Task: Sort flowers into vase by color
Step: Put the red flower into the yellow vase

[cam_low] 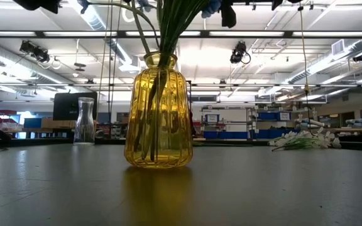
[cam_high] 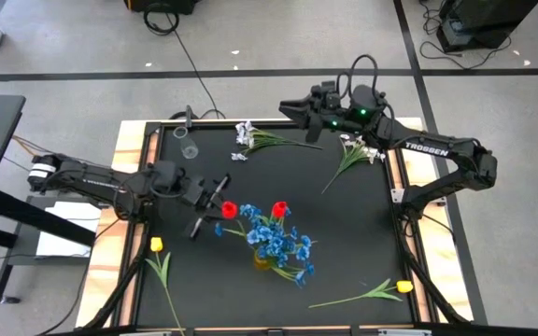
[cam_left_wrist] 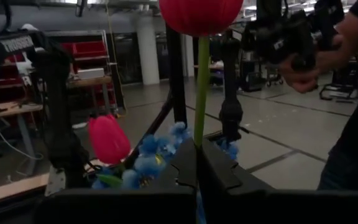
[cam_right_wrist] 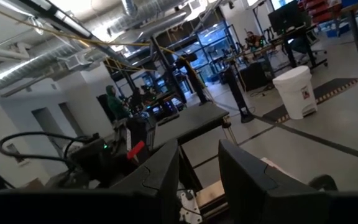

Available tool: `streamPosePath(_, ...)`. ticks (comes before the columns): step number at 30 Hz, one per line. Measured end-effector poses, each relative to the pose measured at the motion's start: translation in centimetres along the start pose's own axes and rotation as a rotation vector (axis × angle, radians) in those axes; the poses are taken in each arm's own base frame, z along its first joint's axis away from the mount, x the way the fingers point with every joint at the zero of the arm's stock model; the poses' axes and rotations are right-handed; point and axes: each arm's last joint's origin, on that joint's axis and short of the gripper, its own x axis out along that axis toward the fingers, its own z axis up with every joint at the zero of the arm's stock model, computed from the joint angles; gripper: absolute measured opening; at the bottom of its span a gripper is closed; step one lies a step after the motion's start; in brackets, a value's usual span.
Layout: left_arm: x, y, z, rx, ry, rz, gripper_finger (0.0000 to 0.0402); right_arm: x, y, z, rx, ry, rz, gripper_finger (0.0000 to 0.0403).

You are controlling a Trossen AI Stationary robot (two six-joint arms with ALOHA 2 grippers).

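My left gripper [cam_high: 220, 196] is shut on a red tulip [cam_high: 229, 210], just left of the yellow glass vase [cam_low: 159, 113]. In the left wrist view the bloom [cam_left_wrist: 201, 14] stands above the fingers. The vase [cam_high: 262, 261] holds blue sprays [cam_high: 283, 245] and another red tulip [cam_high: 279, 209], their stems standing inside it. White sprays [cam_high: 250, 136] [cam_high: 361, 151] lie at the far side. Yellow tulips [cam_high: 157, 245] [cam_high: 403, 286] lie at the near corners. My right gripper [cam_high: 292, 105] hangs open over the far edge. My left gripper pinches the red tulip's green stem [cam_left_wrist: 201, 124] between its two fingers, some way below the bloom. The fingers come about level from the table's left and lie across the stem. The tulip stands upright, bloom up, lifted clear of the table.
A small clear glass vase [cam_high: 190, 149] [cam_low: 85, 120] stands at the far left. A white spray [cam_low: 300, 139] lies on the mat at the far right. Beyond the table a person's hand [cam_left_wrist: 303, 71] holds a dark device.
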Motion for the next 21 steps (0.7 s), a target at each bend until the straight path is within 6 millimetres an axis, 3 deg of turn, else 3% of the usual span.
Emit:
streamPosePath(8, 0.5, -1.2, 0.2, -0.015, -0.012, -0.056, 0.0052, 0.2, 0.8, -0.4, -0.014, 0.011, 0.021, 0.0123)
streamPosePath(12, 1.2, -1.2, -0.8, -0.032, 0.03, -0.047, 0.0073, 0.2, 1.0, -0.5, -0.012, 0.013, 0.027, 0.0123)
streamPosePath(17, 1.7, -0.9, -1.5, -0.039, 0.052, -0.015, 0.0086, 0.3, 1.5, -0.8, -0.01, 0.02, 0.041, 0.0123)
streamPosePath(21, 1.8, -0.8, -0.9, -0.053, -0.007, 0.011, 0.0087, 0.3, 1.7, -0.9, -0.009, 0.023, 0.046, 0.0123)
